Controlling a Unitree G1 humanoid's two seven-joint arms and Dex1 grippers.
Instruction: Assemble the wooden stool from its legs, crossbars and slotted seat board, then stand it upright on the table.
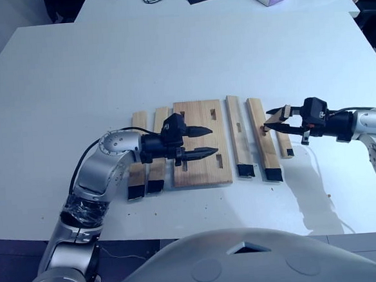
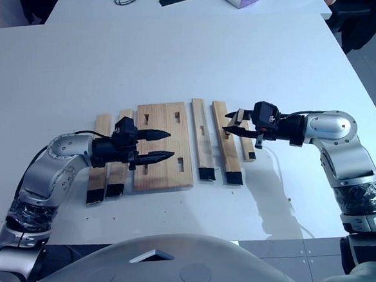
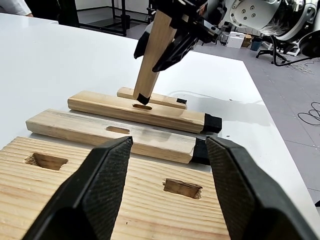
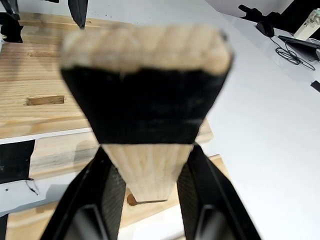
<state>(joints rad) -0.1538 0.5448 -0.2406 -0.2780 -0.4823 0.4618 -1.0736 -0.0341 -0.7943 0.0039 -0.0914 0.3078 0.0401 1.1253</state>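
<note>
Tabletop (image 1: 170, 71): one seat board (image 1: 206, 172), four legs (image 1: 239, 137), one crossbar (image 1: 286, 146), another in right tool (image 1: 270, 120)

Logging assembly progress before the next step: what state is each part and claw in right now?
Seat board: lying flat, slots empty.
Left legs: lying flat, unjoined.
Right legs: lying flat, unjoined.
Held crossbar: tilted, lower end at the outer right leg's slot.
Other crossbar: lying flat, unjoined.
Left claw: open, above the seat board.
Right claw: shut on the held crossbar.
</note>
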